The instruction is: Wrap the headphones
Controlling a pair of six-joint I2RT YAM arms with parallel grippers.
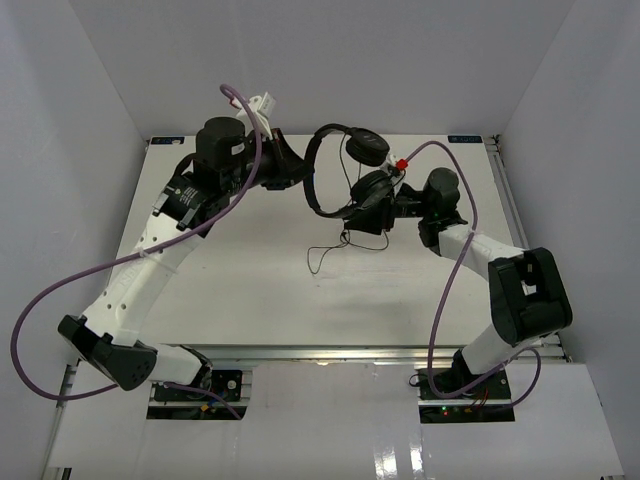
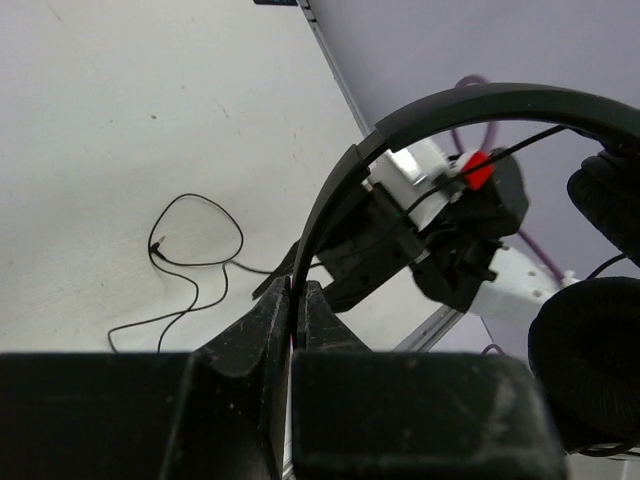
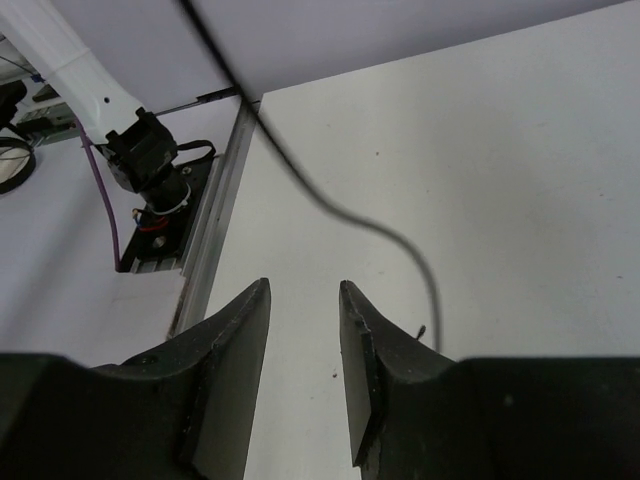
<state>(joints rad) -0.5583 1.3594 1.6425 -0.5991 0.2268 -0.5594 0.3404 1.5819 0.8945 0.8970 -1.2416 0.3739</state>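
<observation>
The wrapping seemed hardly begun: the cord (image 1: 322,256) of the headphones (image 1: 367,149) hung down loose and its end lay in untidy loops on the worktop (image 1: 250,290), and I could not see any turn of it laid around the headband (image 2: 480,103). Almost all the winding was left to do, as I judge it. The headphones were held up above the worktop, at its far side. The left fingers (image 2: 262,335) were pressed together on the thin headband, pinching it around the middle of its arc. The right fingers (image 3: 240,340) stood apart with nothing between them; the cord passed just beyond their tips, not touching them.
</observation>
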